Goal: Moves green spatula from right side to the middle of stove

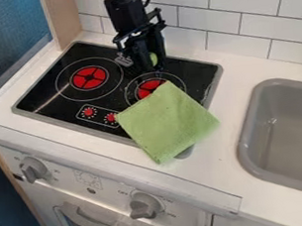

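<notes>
The black gripper (148,65) hangs over the back right part of the black stove top (53,104), just behind the right burner. A small rounded green piece (154,59) shows against its lower part; I cannot tell whether this is the green spatula or whether it is held. In front of the gripper a green cloth (167,121) lies across the stove's front right corner, covering part of the right burner and reaching onto the white counter.
The grey rounded corner of the stove top's rim pokes out from under the cloth's front edge. The grey sink (249,126) is set into the counter at the right. White wall tiles (221,12) stand close behind the arm. Knobs and an oven door are on the front panel.
</notes>
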